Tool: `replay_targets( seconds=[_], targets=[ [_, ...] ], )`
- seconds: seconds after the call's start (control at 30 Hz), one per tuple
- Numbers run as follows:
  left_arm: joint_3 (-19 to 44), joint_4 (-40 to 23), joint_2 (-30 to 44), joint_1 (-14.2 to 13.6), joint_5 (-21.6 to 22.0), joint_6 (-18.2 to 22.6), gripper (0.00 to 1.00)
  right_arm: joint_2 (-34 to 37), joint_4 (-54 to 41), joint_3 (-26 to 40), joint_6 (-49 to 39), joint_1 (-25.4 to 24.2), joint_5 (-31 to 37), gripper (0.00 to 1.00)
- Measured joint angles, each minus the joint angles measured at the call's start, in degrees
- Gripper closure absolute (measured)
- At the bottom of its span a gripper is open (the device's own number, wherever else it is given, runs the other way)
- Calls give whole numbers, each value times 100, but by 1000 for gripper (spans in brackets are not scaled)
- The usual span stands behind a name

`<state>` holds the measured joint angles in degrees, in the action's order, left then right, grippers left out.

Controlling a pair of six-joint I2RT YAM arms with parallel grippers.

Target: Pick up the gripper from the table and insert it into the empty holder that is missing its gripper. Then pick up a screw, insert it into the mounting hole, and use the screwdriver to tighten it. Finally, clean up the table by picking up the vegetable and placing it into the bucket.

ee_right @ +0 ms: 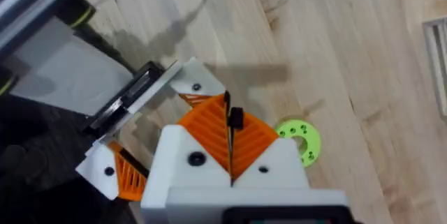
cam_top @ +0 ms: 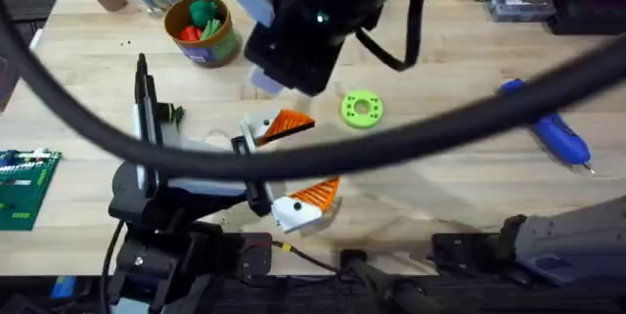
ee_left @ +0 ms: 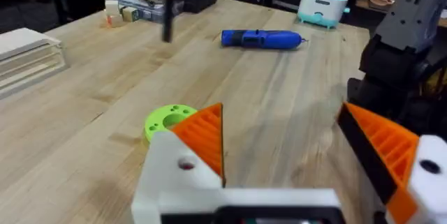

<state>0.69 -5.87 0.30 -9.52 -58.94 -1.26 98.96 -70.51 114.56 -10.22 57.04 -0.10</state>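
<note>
- Left end effector [cam_top: 293, 162] sits low over the table [cam_top: 440, 187], orange pads spread wide with nothing between them. From its own wrist view you can see bare wood in the gap between the two pads [ee_left: 202, 137].
- Right end effector [ee_right: 230, 144] hangs above the left one, pads pinched together on a small dark piece at the tips; can't tell what it is.
- The screwdriver [cam_top: 553, 133] lies flat on the table's right side, well apart from both arms.
- The bucket [cam_top: 203, 28] is at the far left of the table, with red and green bits inside.
- A bright green ring [cam_top: 361, 109] lies flat just beside the left end effector's tips.
</note>
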Motion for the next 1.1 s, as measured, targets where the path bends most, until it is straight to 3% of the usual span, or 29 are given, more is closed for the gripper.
replay_targets(
  seconds=[0.47,1.1],
  targets=[
    [0,0,0,0,0,0,8,465,-60,4,60,0,-574,993],
    [0,0,0,0,0,0,9,761,-139,4,82,2,-645,993]
  ],
)
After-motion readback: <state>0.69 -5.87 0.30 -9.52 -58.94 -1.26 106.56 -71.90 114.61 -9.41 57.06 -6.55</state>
